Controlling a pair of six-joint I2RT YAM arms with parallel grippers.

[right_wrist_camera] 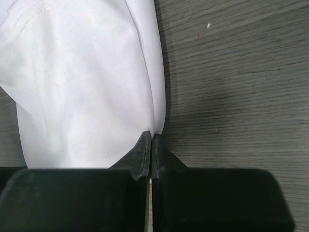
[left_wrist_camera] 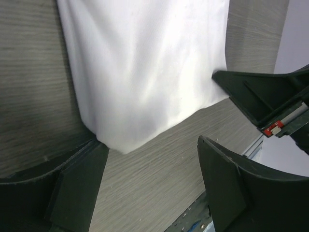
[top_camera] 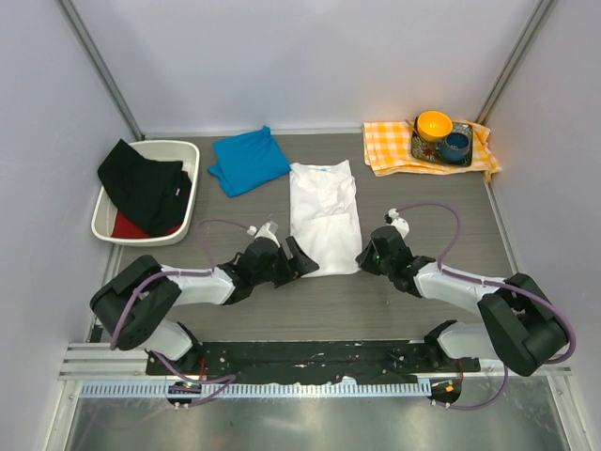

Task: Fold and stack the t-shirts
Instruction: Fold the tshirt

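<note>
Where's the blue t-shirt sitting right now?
In the top view the blue t-shirt lies folded near the far edge of the table, left of centre, between the white bin and the white t-shirt.

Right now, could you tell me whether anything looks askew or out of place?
The blue t-shirt lies askew, not square with the white t-shirt, and a black garment hangs over the bin's rim.
</note>
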